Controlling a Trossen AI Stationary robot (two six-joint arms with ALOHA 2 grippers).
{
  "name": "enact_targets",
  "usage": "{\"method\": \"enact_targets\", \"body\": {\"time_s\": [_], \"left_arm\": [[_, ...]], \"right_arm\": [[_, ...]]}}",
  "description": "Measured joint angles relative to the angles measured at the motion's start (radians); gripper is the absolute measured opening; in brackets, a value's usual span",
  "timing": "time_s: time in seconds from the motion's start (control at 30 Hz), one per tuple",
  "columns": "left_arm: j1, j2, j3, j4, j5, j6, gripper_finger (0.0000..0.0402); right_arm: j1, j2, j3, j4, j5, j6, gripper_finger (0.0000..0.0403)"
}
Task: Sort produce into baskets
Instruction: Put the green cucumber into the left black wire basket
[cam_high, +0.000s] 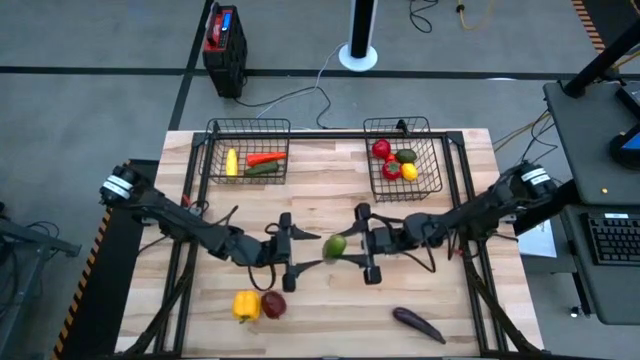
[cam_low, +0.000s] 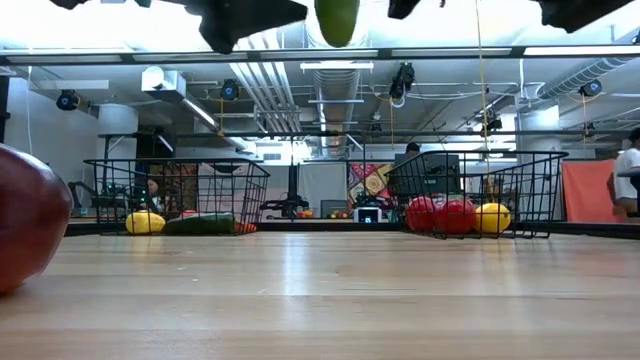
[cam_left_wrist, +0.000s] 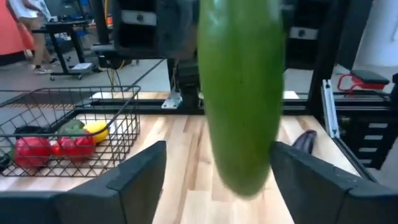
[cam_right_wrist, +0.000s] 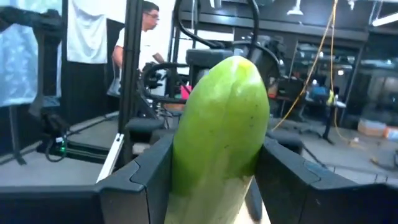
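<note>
Pale wood table (cam_high: 330, 190) under bright ceiling lights (cam_low: 340, 67), open workshop behind.

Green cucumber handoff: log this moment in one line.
green cucumber midair | right gripper shut on it | left gripper open at it

grey floor (cam_high: 100, 100) around wood table (cam_high: 330, 300), red-and-black box (cam_high: 224, 45) behind it, desk with keyboard (cam_high: 612, 238) at right, ceiling pipes (cam_low: 290, 85), strip lights (cam_low: 340, 66).
</note>
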Motion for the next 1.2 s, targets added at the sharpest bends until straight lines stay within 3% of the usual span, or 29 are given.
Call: {"method": "enact_targets", "body": {"time_s": [0.23, 0.43, 0.6, 0.83, 1.2], "left_arm": [[0.003, 0.083, 0.060, 0.007, 0.161, 0.049, 0.0286], [0.019, 0.101, 0.079, 0.015, 0.160, 0.056, 0.0283], [0.028, 0.104, 0.079, 0.014, 0.160, 0.055, 0.0246], [0.035, 0.104, 0.079, 0.014, 0.160, 0.055, 0.0149], [0.037, 0.082, 0.078, -0.031, 0.135, 0.041, 0.0145]], "right_arm": [[0.000, 0.041, 0.047, -0.011, -0.024, -0.067, 0.0186], [-0.002, 0.041, 0.050, -0.011, -0.050, -0.080, 0.0186], [-0.002, 0.042, 0.050, -0.008, -0.051, -0.088, 0.0187], [-0.002, 0.042, 0.050, -0.005, -0.055, -0.089, 0.0191], [-0.002, 0.009, 0.050, -0.046, -0.007, -0.039, 0.0265]]}}
